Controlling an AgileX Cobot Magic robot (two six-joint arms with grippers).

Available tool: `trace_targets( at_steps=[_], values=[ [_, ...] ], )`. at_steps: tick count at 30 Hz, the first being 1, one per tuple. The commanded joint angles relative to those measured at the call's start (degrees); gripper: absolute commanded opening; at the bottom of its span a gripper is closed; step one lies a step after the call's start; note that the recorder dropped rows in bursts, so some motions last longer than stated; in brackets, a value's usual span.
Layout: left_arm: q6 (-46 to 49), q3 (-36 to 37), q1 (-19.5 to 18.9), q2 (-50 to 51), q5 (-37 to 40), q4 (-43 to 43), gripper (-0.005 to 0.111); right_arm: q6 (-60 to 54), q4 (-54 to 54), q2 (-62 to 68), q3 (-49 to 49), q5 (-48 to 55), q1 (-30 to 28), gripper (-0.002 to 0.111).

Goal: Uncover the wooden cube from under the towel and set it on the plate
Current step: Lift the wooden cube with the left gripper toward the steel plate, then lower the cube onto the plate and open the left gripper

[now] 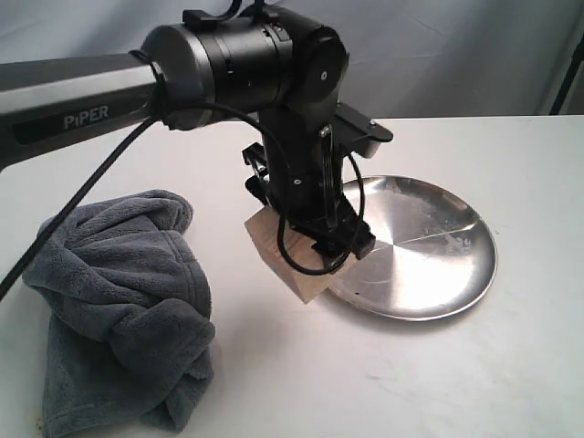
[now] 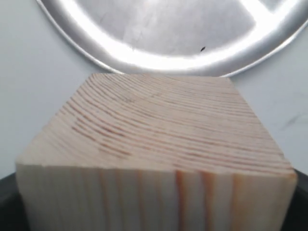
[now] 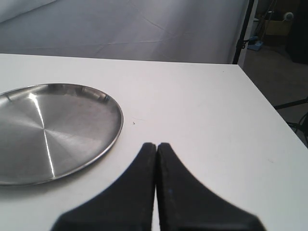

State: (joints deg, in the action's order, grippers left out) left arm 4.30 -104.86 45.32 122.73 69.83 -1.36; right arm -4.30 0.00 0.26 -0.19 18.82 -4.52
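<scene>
The wooden cube (image 1: 266, 239), pale with close grain lines, hangs tilted in the grasp of the left hand (image 1: 319, 239), its lower corner at about 8 o'clock on the rim of the plate (image 1: 474, 274); whether that corner touches the steel cannot be told. The block looks solid, stiff and fairly light. Its dry flat faces should give a sure hold when pinched on two opposite sides near the middle, as here. On the shiny dish it could skid or clatter if let go from a tilt. The towel (image 1: 128, 301) lies crumpled well apart at the cube's 9 o'clock, on the white worktop (image 1: 383, 383). The right hand (image 3: 157, 144) is clenched on nothing, at about 3 o'clock of the plate in the exterior view.
</scene>
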Motion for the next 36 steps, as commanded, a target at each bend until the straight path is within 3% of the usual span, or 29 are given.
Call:
trace_targets(
  at_steps=[1,15,27,36],
  values=[
    [-1.93,-4.54,0.23,-1.25,0.13,0.78,0.014,0.06,0.70,-0.26,0.19,-0.05,-0.08,0.000],
    [-5.00,-15.24,0.23,-0.59,0.13,3.72,0.012,0.06,0.70,-0.26,0.19,-0.05,-0.08,0.000],
    [-5.78,-26.97,0.23,9.88,0.13,5.48,0.012,0.06,0.70,-0.26,0.19,-0.05,-0.08,0.000],
    [-5.78,-28.08,0.23,16.62,0.13,5.48,0.012,0.06,0.70,-0.26,0.19,-0.05,-0.08,0.000]
  ],
)
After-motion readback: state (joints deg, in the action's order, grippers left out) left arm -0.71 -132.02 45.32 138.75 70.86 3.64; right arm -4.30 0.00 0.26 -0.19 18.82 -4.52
